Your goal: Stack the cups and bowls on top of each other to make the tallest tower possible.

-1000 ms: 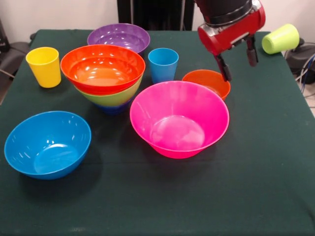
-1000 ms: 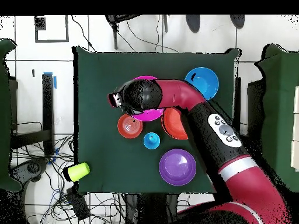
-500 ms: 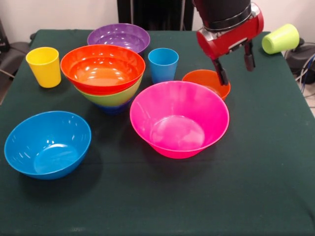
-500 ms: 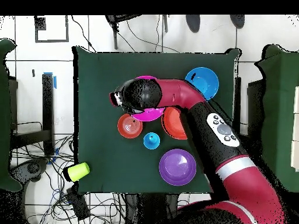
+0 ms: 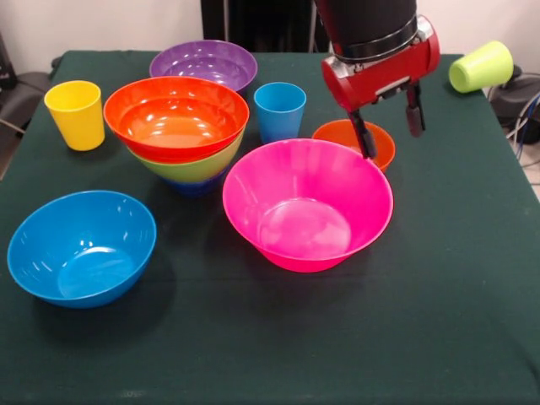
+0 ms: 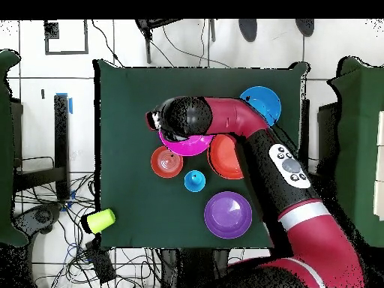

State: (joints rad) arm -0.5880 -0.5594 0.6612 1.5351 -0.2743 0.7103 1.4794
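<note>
1. My gripper (image 5: 388, 131) hangs in the upper right of the front view, fingers spread, pinching nothing. It sits above the right-hand rim of the pink bowl (image 5: 308, 205). 1 fingertip looks very close to the pink rim, though I can't tell whether it touches.
2. The tower (image 5: 179, 133) is left of centre: the orange-red bowl sits on the lime green bowl, with a dark blue base just showing beneath. It stands apart from the pink bowl.
3. Risk A: if I descend here, the left finger could clip the pink rim. A glossy, light bowl would likely skate or tip across the green cloth (image 5: 456, 278).
4. Risk B: the small orange bowl is just behind the pink one. A rim pinch with the other finger outside could shove 1 bowl into the other.
5. Risk C: the light blue cup (image 5: 279, 110) stands between the tower and the small orange bowl. An arm sweep toward the tower could knock it over.
6. Risk D: the lime green cup (image 5: 481, 66) lies on its side at the upper right table edge. It looks prone to rolling off if bumped.
7. The overhead view shows the gripper at the arm's end, close to the pink bowl.
8. The yellow cup (image 5: 76, 114), the purple bowl (image 5: 203, 63) and the light blue bowl (image 5: 81, 246) are well clear.
</note>
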